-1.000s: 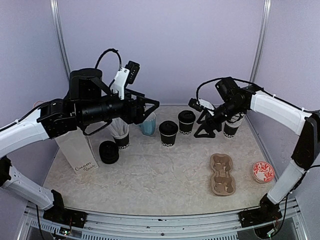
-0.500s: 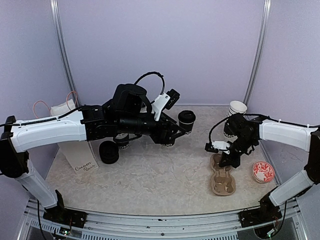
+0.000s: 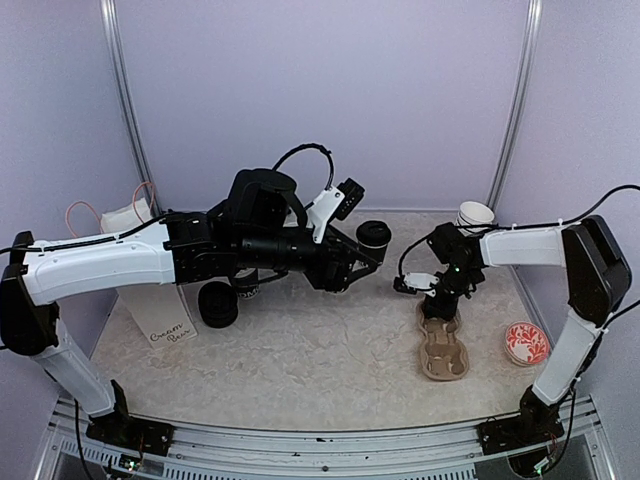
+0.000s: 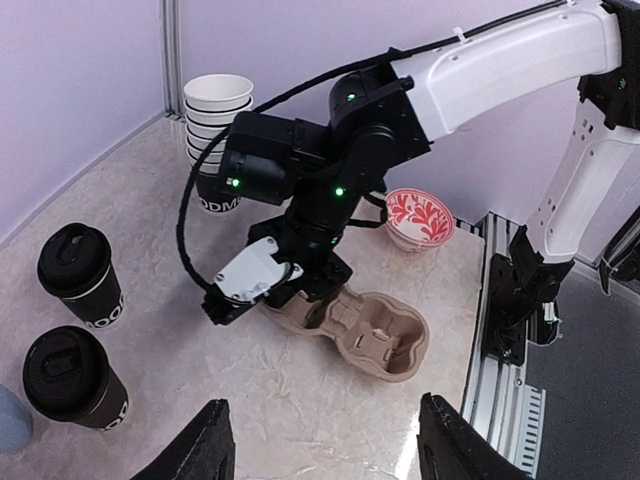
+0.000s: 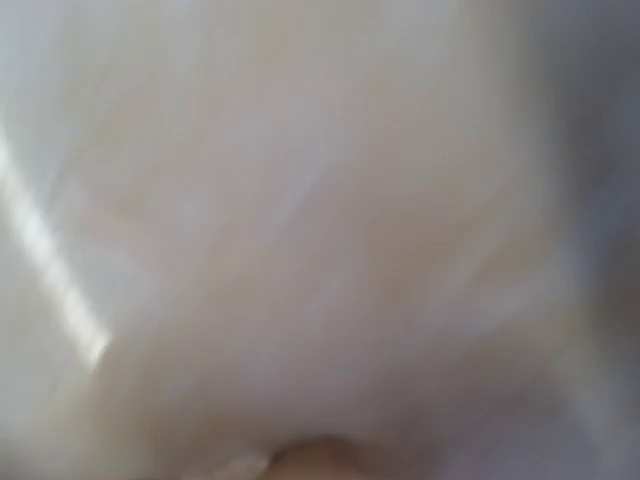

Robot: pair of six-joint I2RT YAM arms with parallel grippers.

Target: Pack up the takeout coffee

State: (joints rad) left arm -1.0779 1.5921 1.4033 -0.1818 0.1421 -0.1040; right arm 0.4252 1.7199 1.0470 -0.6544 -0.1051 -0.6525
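Left pincer [image 4: 322,405] has swung in over the table [image 3: 300,350], jaws part open, empty; both coffee cups [image 4: 78,272] stand just ahead of it, lidded, unpacked; right pincer [image 3: 438,305] has dropped onto the far end of the carrier [image 4: 370,335], shut tight; loading looks imminent.

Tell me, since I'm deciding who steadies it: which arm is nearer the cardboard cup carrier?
Right. The right arm has its jaws down at the cardboard cup carrier's far end; the left arm holds its jaws apart from it, near the lidded cups.
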